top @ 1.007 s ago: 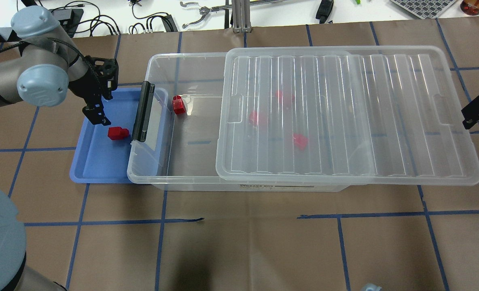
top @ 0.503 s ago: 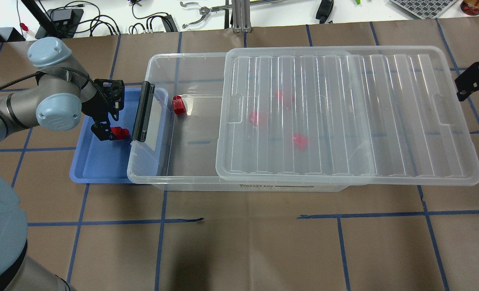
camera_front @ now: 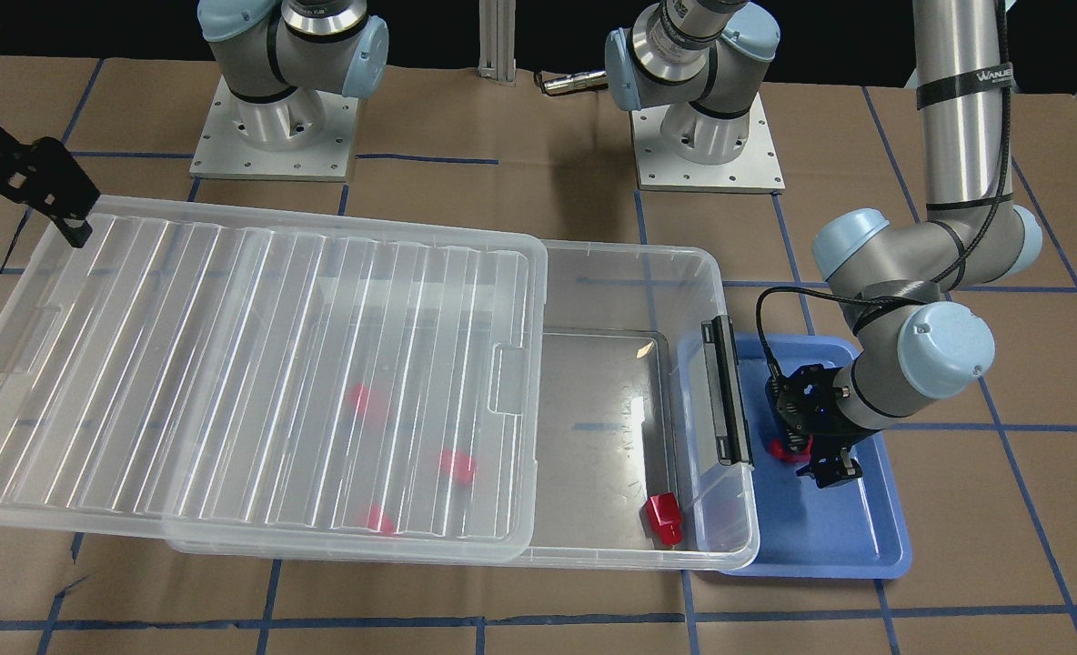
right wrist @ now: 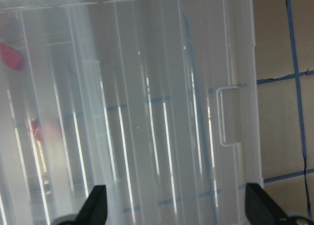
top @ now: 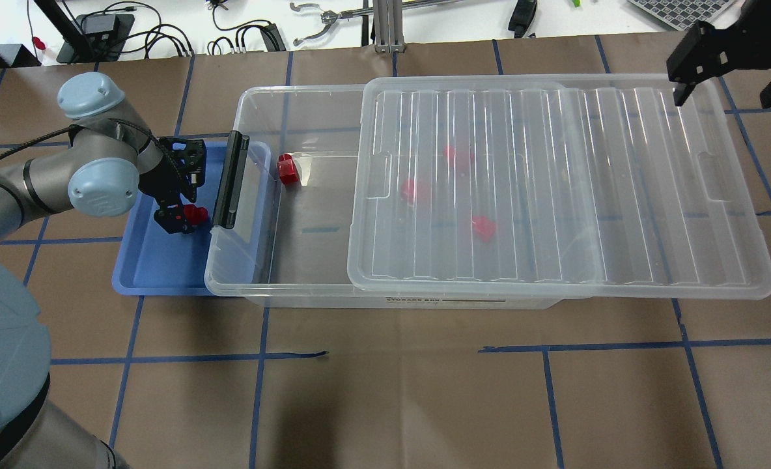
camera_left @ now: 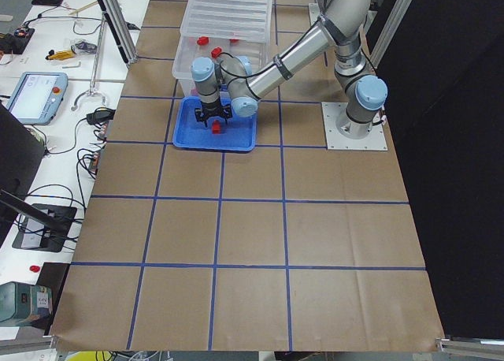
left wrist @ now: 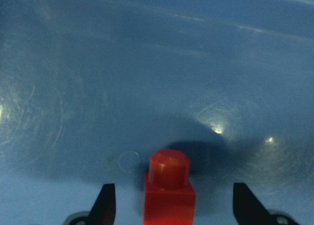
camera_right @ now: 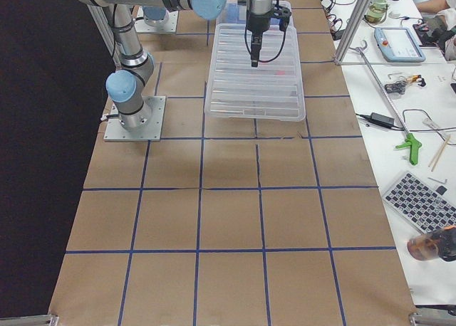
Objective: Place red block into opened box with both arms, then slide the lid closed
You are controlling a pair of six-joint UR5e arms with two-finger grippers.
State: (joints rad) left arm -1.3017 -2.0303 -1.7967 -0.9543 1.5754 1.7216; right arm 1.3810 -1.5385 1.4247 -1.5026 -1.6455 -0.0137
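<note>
One red block [top: 196, 213] [camera_front: 780, 448] lies in the blue tray [top: 157, 267]. My left gripper [top: 178, 221] [camera_front: 813, 460] is down over it and open. In the left wrist view the red block [left wrist: 169, 188] sits between the two fingertips [left wrist: 105, 205] with a gap on each side. The clear box [top: 255, 94] stands open at its left end, the lid [top: 555, 182] slid to the right. Another red block [top: 288, 169] lies in the open part, and three more show blurred under the lid. My right gripper [top: 727, 94] [camera_front: 20, 223] hangs open above the lid's far right corner.
The box's black bar latch [top: 229, 179] stands right beside the left gripper. Cables and tools lie on the white bench [top: 333, 26] beyond the table. Brown paper with blue tape lines covers the table [top: 392, 391].
My left gripper has come down and right in the tray until its fingers straddle the red block. My right gripper has moved away from the robot, from the lid's right end to its far right corner.
</note>
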